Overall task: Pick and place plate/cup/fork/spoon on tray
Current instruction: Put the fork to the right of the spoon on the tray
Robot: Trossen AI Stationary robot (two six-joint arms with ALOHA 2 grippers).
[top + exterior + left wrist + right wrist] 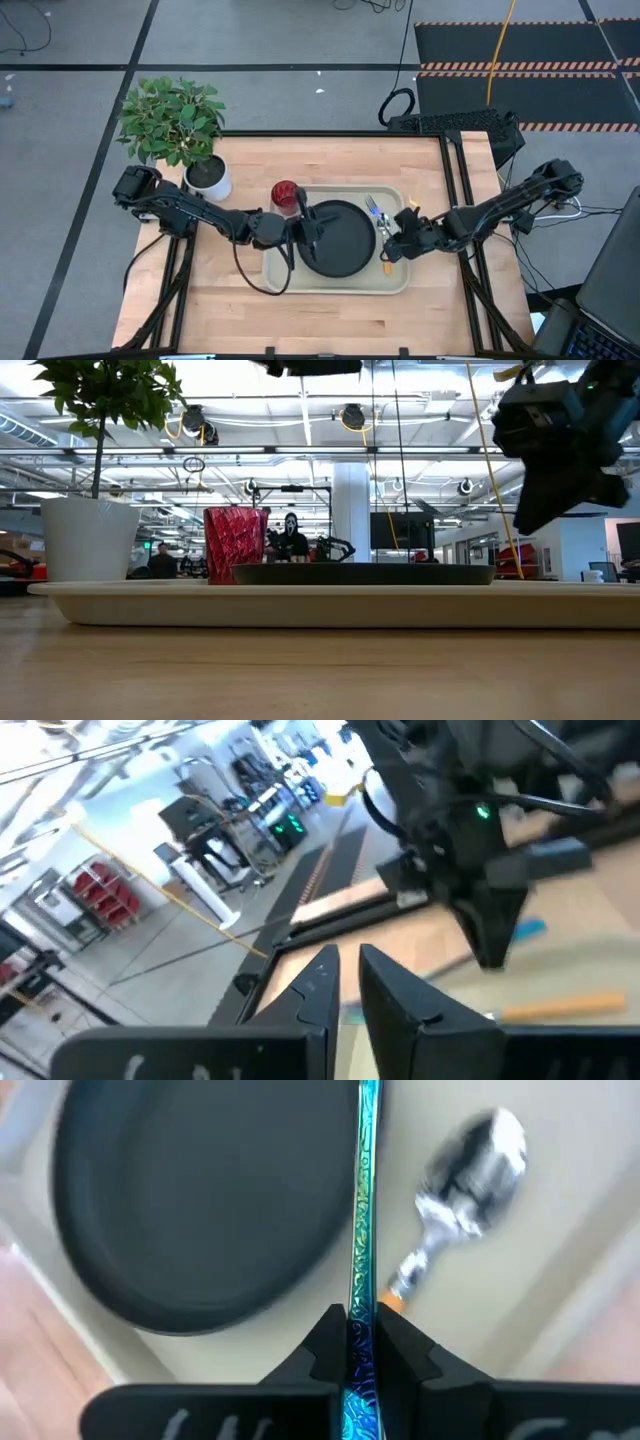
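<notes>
Fork (364, 1210) clamped by its blue handle in right end effector (362, 1342), over tray (345, 284) beside plate (340, 238). Right wrist view shows this grip and the spoon (462, 1180) on the tray. Left end effector (345, 982) nearly closed, holding nothing, over plate. Cup (236, 544) on tray.

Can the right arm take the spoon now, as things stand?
Probably not yet. The right pincer is shut on the fork, so it is occupied. The spoon lies uncovered on the tray close beside it, otherwise free.
</notes>
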